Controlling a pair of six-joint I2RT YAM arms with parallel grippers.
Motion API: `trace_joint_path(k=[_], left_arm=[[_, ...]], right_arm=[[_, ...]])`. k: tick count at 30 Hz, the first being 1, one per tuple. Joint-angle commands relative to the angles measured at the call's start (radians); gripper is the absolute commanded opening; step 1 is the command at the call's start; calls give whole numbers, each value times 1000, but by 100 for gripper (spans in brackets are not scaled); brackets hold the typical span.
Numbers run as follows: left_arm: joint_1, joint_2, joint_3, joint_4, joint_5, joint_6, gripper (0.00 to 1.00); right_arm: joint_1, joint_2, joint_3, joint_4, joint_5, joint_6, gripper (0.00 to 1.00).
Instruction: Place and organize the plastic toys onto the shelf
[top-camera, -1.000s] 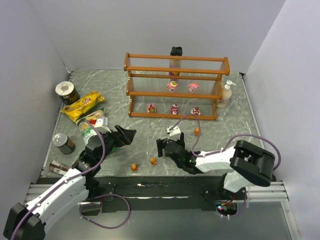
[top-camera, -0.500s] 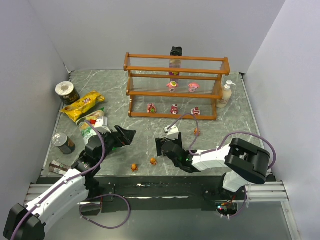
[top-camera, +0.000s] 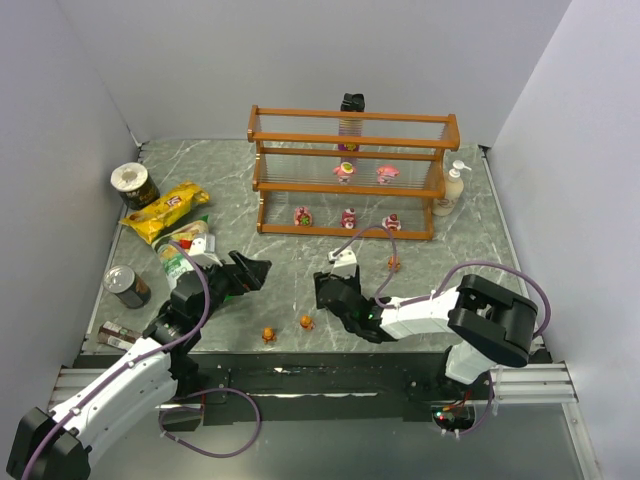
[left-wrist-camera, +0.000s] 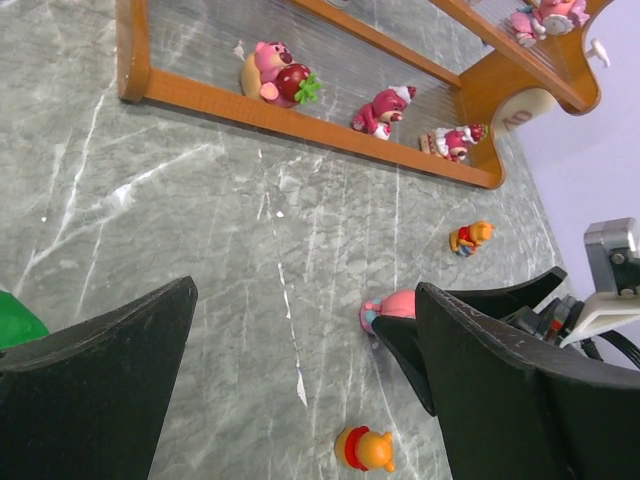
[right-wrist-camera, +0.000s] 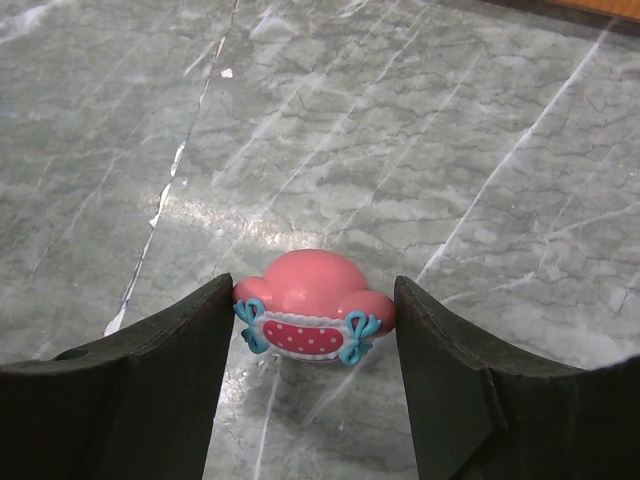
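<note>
A pink toy (right-wrist-camera: 315, 305) with blue bows sits on the table, gripped between the fingers of my right gripper (right-wrist-camera: 315, 330), both fingers touching it. In the top view this gripper (top-camera: 322, 292) is low at the table's middle. Three orange toys lie on the table (top-camera: 268, 334) (top-camera: 306, 322) (top-camera: 394, 263). The shelf (top-camera: 345, 230) holds three pink toys on its bottom tier (top-camera: 349, 218) and two on its middle tier (top-camera: 345, 171). My left gripper (top-camera: 250, 270) is open and empty; its view shows the pink toy (left-wrist-camera: 392, 305) and an orange toy (left-wrist-camera: 365, 449).
A yellow chip bag (top-camera: 165, 210), a green bag (top-camera: 183, 245) and cans (top-camera: 134, 184) (top-camera: 126, 286) stand at the left. A soap bottle (top-camera: 452, 190) stands by the shelf's right end. A black object (top-camera: 351, 102) sits behind the shelf.
My right gripper has shifted a little to the left and now has its fingers on either side of the pink toy. The left arm has not moved.
</note>
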Motion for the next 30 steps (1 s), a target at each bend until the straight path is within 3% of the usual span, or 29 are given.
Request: trace_joint_path(k=[1,9,17,30], left_arm=[[4,-7,45,-2,-38,-18,96],[5,-7,65,-88,-129,-68,96],[2,-7,82,-139,-168,-110,96],[4,13,88,-134,-128,-121,96]], right_arm=[[1,-20,53,12,46,-12,41],[-68,-60,143,46,-13,-135,40],[-177,-17,404,26,-118,-261,39],[-277,304,945,-114,-185,-367,39]])
